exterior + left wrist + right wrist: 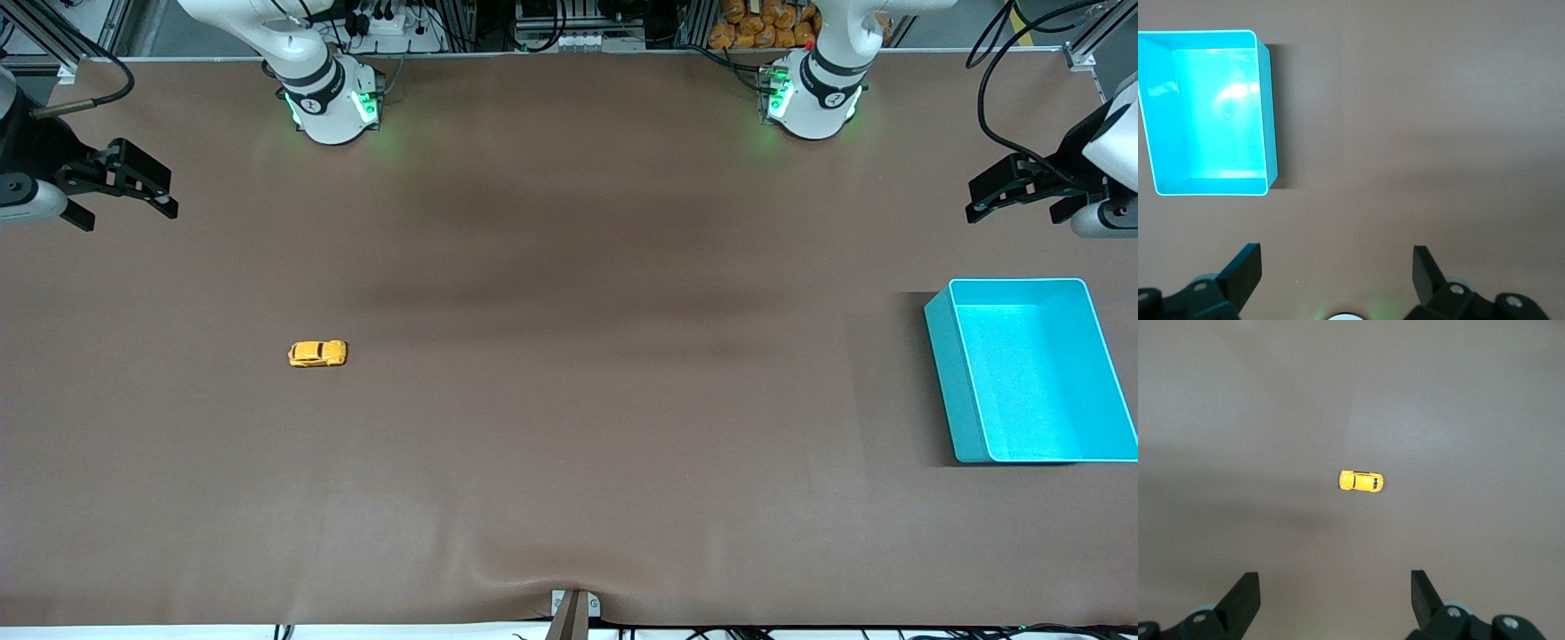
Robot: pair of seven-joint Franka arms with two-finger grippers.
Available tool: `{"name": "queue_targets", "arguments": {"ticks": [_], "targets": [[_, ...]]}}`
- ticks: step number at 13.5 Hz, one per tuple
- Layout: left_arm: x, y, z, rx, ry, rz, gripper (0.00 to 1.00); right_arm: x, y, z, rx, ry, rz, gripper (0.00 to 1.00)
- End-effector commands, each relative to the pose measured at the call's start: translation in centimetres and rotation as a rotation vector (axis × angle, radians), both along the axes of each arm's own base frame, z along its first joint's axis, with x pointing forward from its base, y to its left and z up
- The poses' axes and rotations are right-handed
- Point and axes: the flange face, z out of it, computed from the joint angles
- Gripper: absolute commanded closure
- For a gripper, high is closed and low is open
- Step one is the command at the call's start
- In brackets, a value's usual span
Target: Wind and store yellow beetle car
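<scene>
While both arms wait raised at the two ends of the counter [569,400], the yellow beetle car [317,354] sits alone on the brown surface, in the left-centre part of the front view, toward the right arm's end of the counter. It rests on its wheels with its length running along the counter's long side, and nothing touches it. In the right wrist view the car [1361,481] shows near the middle of the frame, small and glossy with dark windows, well apart from the two black fingers [1241,600] that stand at the lower edge of that frame.

The right gripper [120,191] hangs at the upper left edge of the front view, over the right arm's end of the counter, its fingers spread wide with nothing between them. The left gripper [1022,191] hangs at the upper right edge of the front view, over the left arm's end of the counter, its fingers also spread wide and holding nothing; in the left wrist view its fingers [1245,273] stand apart along the lower edge of the frame.

A turquoise bin [938,356] stands on the counter at the right edge of the front view, nearer to the front camera than the left gripper. It is open-topped and rectangular, and its inside shows only its own bright floor. In the left wrist view the bin [1268,113] fills the upper left of the frame. The car and the bin are well apart.
</scene>
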Motion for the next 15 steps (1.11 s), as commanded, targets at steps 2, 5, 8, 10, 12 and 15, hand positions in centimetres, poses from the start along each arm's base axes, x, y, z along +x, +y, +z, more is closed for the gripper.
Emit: {"name": "queue_targets", "arguments": {"ticks": [2,5,8,10,12,15], "targets": [[0.0,0.3,0.3,0.006,-0.011,-0.018,0.0,-0.3,0.2,0.6,0.003,-0.002,-0.008,0.0],[0.1,0.3,0.4,0.007,-0.016,-0.018,0.0,-0.2,-0.2,0.6,0.001,0.0,-0.011,0.0],[0.1,0.3,0.4,0.007,-0.016,-0.018,0.0,-0.2,-1.6,0.6,-0.006,-0.001,-0.038,0.0],[0.1,0.3,0.4,0.007,-0.016,-0.018,0.0,-0.2,-4.3,0.6,-0.023,0.002,-0.086,0.0],[0.1,0.3,0.3,0.007,-0.014,-0.018,0.0,-0.3,-5.9,0.2,-0.022,0.02,-0.11,0.0],[0.1,0.3,0.4,0.007,-0.016,-0.018,0.0,-0.6,-6.8,-0.1,-0.022,0.039,-0.122,0.0]]}}
